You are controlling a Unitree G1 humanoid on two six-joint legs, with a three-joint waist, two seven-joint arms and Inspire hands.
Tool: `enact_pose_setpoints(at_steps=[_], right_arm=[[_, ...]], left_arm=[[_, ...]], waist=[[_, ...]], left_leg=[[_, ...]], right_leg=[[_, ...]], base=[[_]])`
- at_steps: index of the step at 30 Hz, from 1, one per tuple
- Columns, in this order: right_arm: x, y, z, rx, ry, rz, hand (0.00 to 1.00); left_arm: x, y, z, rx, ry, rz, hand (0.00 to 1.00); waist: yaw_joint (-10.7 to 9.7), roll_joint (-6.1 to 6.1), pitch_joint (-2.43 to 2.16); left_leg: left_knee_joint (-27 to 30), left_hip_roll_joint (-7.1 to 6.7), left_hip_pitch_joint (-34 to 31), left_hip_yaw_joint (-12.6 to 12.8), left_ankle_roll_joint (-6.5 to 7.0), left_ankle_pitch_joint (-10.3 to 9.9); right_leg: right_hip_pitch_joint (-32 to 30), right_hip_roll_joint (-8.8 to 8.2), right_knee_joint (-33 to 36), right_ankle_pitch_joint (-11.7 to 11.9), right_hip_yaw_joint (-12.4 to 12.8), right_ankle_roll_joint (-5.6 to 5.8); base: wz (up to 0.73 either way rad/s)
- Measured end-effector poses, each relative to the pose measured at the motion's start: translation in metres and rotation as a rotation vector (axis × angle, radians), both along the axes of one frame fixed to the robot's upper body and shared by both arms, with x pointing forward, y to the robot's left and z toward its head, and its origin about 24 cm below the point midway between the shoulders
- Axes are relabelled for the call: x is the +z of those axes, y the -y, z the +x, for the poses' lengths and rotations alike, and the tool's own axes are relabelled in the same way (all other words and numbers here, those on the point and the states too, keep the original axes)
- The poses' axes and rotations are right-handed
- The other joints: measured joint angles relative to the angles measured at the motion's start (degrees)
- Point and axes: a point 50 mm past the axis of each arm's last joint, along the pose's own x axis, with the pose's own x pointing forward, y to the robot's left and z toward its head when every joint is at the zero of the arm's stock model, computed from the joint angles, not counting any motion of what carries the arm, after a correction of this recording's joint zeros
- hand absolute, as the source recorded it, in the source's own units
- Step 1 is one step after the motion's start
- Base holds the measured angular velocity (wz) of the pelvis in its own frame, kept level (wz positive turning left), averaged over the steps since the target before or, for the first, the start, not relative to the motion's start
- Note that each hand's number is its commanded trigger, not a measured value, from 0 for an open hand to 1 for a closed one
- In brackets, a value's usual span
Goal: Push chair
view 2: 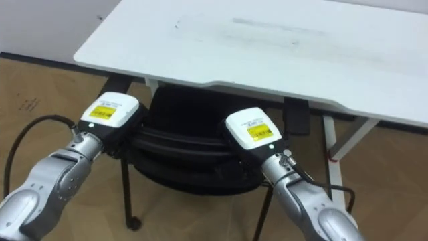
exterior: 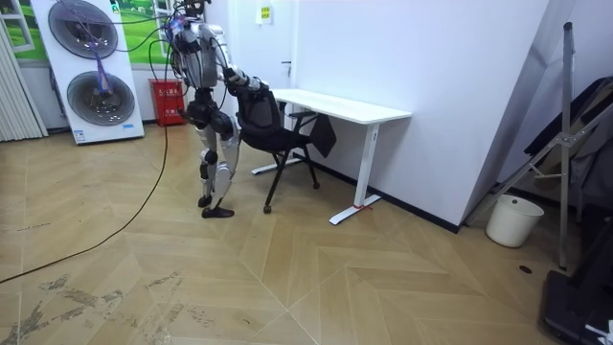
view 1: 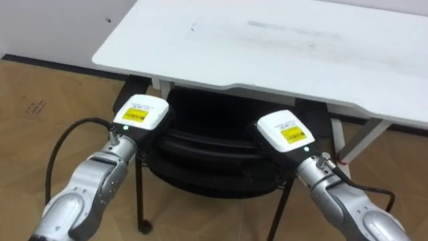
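A black chair [view 1: 207, 164] on thin black legs stands with its seat partly under the white desk [view 1: 267, 47]. Both my hands rest against the top of its backrest, side by side. The left hand [view 1: 140, 114] is at the backrest's left end and the right hand [view 1: 286, 132] at its right end. Each shows its white back with a yellow label. In the room view I stand behind the chair [exterior: 273, 129], upright with both arms stretched toward the desk [exterior: 345, 105].
The desk stands against a white wall on white legs [view 1: 364, 137]. A tall white unit with two round doors [exterior: 81, 67] and a red box [exterior: 168, 101] are behind me. A white bin [exterior: 506, 220] and dark gear [exterior: 575, 144] stand at the room view's right.
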Motion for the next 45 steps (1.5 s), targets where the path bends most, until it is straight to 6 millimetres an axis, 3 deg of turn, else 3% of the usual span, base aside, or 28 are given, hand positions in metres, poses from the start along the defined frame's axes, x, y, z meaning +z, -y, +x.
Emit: enact_pose_setpoints(at_steps=[2, 5, 7, 9, 13, 20, 21, 22, 23, 24, 27, 30, 33, 39, 45], right_arm=[[-0.002, 0.002, -0.002, 0.004, -0.009, -0.015, 1.0], [-0.003, 0.001, -0.002, 0.012, -0.018, -0.021, 1.0], [-0.004, 0.001, -0.003, 0.024, -0.024, -0.04, 1.0], [-0.003, -0.001, -0.003, 0.039, -0.02, -0.049, 1.0], [-0.003, -0.001, -0.003, 0.053, -0.005, -0.066, 1.0], [-0.002, 0.001, -0.002, 0.052, 0.0, -0.079, 1.0], [-0.002, 0.001, -0.002, 0.052, 0.001, -0.08, 1.0], [-0.002, 0.002, -0.002, 0.054, 0.001, -0.087, 1.0], [-0.001, 0.002, -0.002, 0.055, 0.002, -0.088, 0.64], [-0.001, 0.003, -0.002, 0.056, 0.005, -0.088, 0.0], [0.002, 0.007, -0.001, 0.058, 0.016, -0.093, 0.0], [0.005, 0.009, 0.001, 0.037, 0.019, -0.073, 0.0], [0.006, 0.011, 0.002, 0.003, 0.007, -0.03, 0.0], [0.009, 0.014, 0.005, -0.066, -0.014, 0.042, 0.0], [0.009, 0.014, 0.006, -0.078, -0.015, 0.042, 0.0]], left_arm=[[-0.004, 0.0, -0.003, 0.003, -0.014, -0.001, 1.0], [-0.007, -0.002, -0.006, 0.013, -0.027, -0.008, 1.0], [-0.013, -0.003, -0.012, 0.03, -0.048, -0.014, 1.0], [-0.017, -0.003, -0.017, 0.043, -0.061, -0.026, 1.0], [-0.017, -0.006, -0.022, 0.05, -0.067, -0.035, 1.0], [-0.019, -0.005, -0.024, 0.04, -0.078, -0.051, 1.0], [-0.019, -0.005, -0.024, 0.04, -0.078, -0.051, 0.69], [-0.019, -0.005, -0.024, 0.04, -0.082, -0.05, 0.58], [-0.018, -0.004, -0.024, 0.039, -0.082, -0.05, 0.0], [-0.017, -0.004, -0.024, 0.036, -0.081, -0.05, 0.0], [-0.013, -0.001, -0.023, 0.028, -0.089, -0.051, 0.0], [-0.01, 0.0, -0.023, 0.028, -0.124, -0.066, 0.0], [-0.01, 0.001, -0.023, 0.03, -0.176, -0.112, 0.0], [-0.002, 0.004, -0.023, 0.011, -0.211, -0.165, 0.0], [0.001, 0.006, -0.023, -0.002, -0.235, -0.163, 0.0]], waist=[[0.13, 0.29, 0.16], [1.2, 0.37, -0.02], [3.59, 0.76, -0.19], [4.5, 1.38, -0.48], [4.84, 1.65, -0.65], [5.03, 2.83, -0.62], [5.03, 3.02, -0.55], [4.96, 3.29, -0.65], [4.84, 3.39, -0.65], [4.49, 3.52, -0.56], [3.57, 4.19, -0.43], [2.39, 5.1, -0.83], [1.85, 5.09, -0.79], [1.01, 4.18, -0.33], [0.8, 4.2, -0.37]], left_leg=[[2.04, 0.87, -0.02, 1.9, 0.29, -0.2], [3.38, 0.88, 0.3, 0.53, 0.24, -0.23], [2.17, 0.43, 2.31, -1.45, -0.03, -0.32], [0.92, 0.31, 3.93, -2.16, -0.83, -0.82], [-2.38, -0.48, 6.1, -4.4, -1.82, -1.02], [-4.75, -0.61, 8.1, -3.47, -2.37, -1.68], [-5.22, -0.59, 8.37, -2.82, -2.07, -1.86], [-5.35, -0.63, 8.57, -2.67, -1.78, -2.03], [-5.36, -0.68, 8.59, -2.55, -1.58, -2.15], [-5.34, -0.75, 8.58, -2.24, -1.28, -2.34], [-5.42, -0.94, 8.41, -1.37, -0.51, -2.79], [-5.88, -1.5, 8.64, -0.96, 0.21, -3.22], [-7.15, -1.81, 10.03, 0.61, 1.03, -3.29], [-7.45, -2.5, 9.82, 1.05, 1.98, -3.54], [-8.29, -2.45, 9.86, 1.75, 2.44, -3.28]], right_leg=[[0.7, -0.16, 0.85, -0.97, -0.18, -0.2], [0.2, -0.28, 2.4, -1.96, 2.22, -0.63], [0.05, -0.25, 2.67, -1.83, 5.66, -1.04], [-0.6, -0.24, 3.21, -1.73, 8.41, -1.21], [-1.31, -0.24, 3.17, -1.29, 10.52, -1.18], [-1.57, -0.12, 1.94, 0.4, 13.7, -0.05], [-1.62, -0.12, 1.69, 0.75, 14.33, 0.21], [-1.55, -0.08, 1.22, 1.14, 14.86, 0.49], [-1.56, -0.08, 1.08, 1.29, 15.05, 0.64], [-1.6, -0.11, 0.75, 1.63, 15.38, 0.96], [-1.6, -0.01, -0.65, 2.74, 16.08, 1.76], [-1.57, -0.1, -1.75, 3.64, 17.51, 2.67], [-1.63, -0.12, -1.91, 3.98, 21.72, 3.33], [-2.19, -0.64, -2.2, 4.56, 22.85, 4.35], [-2.0, 0.31, -4.9, 6.28, 24.48, 4.52]], base=[[0.06], [-0.32], [-0.76], [-0.74], [-0.3], [-0.22], [-0.25], [-0.23], [-0.18], [-0.11], [-0.11], [-0.11], [-0.16], [-0.07], [-0.08]])
